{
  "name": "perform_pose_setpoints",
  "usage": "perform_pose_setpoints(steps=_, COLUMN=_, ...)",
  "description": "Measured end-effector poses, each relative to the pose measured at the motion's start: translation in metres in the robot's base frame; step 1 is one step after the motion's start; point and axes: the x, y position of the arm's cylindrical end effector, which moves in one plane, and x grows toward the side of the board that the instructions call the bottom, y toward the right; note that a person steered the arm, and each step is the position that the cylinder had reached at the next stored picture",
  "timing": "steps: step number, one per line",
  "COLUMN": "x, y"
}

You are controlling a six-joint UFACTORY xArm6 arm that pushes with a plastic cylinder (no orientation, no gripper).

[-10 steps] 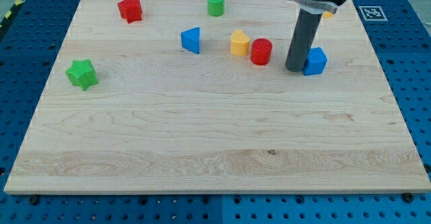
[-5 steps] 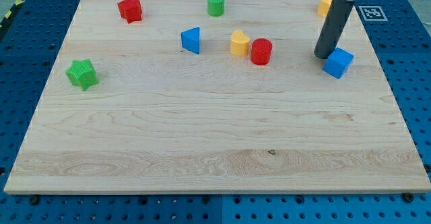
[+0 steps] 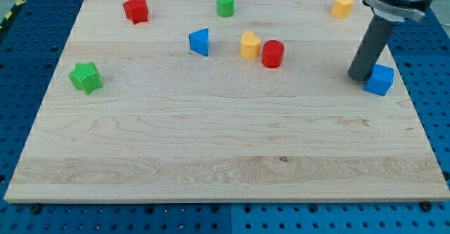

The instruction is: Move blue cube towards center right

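The blue cube [image 3: 380,79] sits on the wooden board [image 3: 211,135] near its right edge, a little above mid-height. My tip [image 3: 360,76] rests on the board right against the cube's left side. The dark rod rises from there toward the view's top right.
A red cylinder [image 3: 273,53] and a yellow block [image 3: 250,44] stand together left of my tip. A blue wedge [image 3: 200,41], a green cylinder [image 3: 225,4], a red star [image 3: 136,10], a green star [image 3: 86,76] and a yellow block [image 3: 342,5] lie elsewhere.
My tip has slid to the right and slightly down, pushing the blue cube with it toward the board's right edge. The other blocks have not moved.
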Motion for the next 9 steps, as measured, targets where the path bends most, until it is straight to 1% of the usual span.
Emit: perform_pose_setpoints(steps=9, x=-0.001, y=0.013)
